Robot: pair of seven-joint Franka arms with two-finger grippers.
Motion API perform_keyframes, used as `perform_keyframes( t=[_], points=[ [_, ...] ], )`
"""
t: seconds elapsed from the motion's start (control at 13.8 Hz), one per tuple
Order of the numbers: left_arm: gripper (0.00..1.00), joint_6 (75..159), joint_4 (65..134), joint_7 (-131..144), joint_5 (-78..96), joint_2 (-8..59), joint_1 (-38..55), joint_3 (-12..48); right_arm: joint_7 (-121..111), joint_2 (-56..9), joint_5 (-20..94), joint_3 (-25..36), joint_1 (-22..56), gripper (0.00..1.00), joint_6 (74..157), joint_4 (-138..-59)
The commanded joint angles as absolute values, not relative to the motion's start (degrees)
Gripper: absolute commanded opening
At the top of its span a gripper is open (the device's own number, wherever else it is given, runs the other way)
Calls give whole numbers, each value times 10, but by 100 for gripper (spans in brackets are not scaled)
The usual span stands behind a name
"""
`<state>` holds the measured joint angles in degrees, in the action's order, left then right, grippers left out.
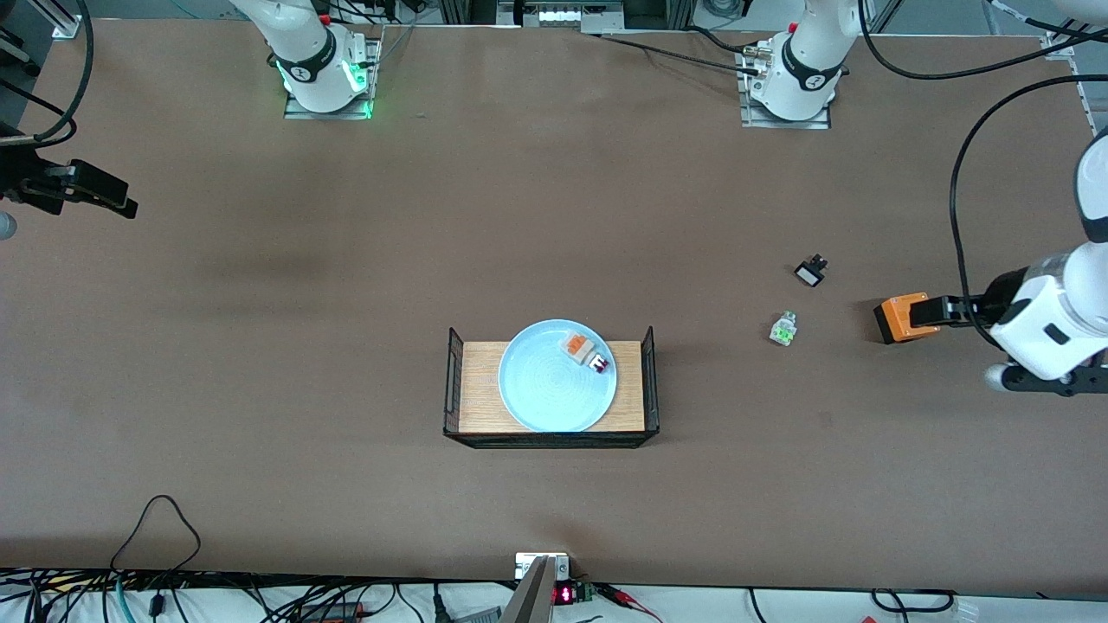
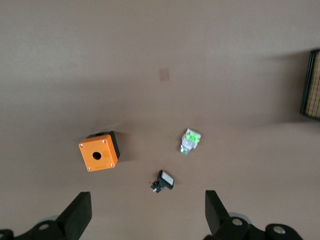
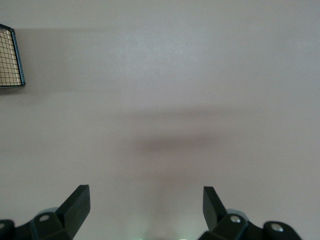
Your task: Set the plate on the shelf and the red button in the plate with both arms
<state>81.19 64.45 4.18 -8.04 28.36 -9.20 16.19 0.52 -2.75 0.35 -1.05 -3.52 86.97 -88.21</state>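
Holding both my left gripper and right gripper with fingers released above the table, I judge placement complete: the red button rests on the plate in the wire-sided tray.

Plate sits on tray, midway along the table, nearer its front-camera edge. Red button lies in the plate, on the part toward the robots' edge. Toward the left arm's end: green-capped switch, black part farther from the camera, box closest to that end's edge.
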Motion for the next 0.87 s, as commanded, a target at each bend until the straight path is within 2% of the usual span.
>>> perform_keyframes(
  t=[0.0,0.15,0.22,0.36,0.44,0.58,0.8],
  points=[
    [100,837,706,20,-72,248,-90,161,5,-33,5,-11,-36,100,882,-861],
    [100,856,710,3,-68,249,-81,151,4,-37,4,-11,-36,100,887,-860],
    [100,860,709,-11,-66,248,-59,116,4,-37,4,-11,-37,100,887,-860],
    [100,859,709,-18,-21,235,33,2,4,-37,4,-11,-37,100,887,-860],
    [100,858,710,-12,2,225,56,-29,4,-37,4,-11,-37,100,887,-860],
    [100,855,743,-8,11,185,53,-26,4,-37,3,-10,-37,100,887,-860],
    [100,910,851,-8,12,101,4,25,4,-37,-9,-10,-37,100,887,-860]
  ],
)
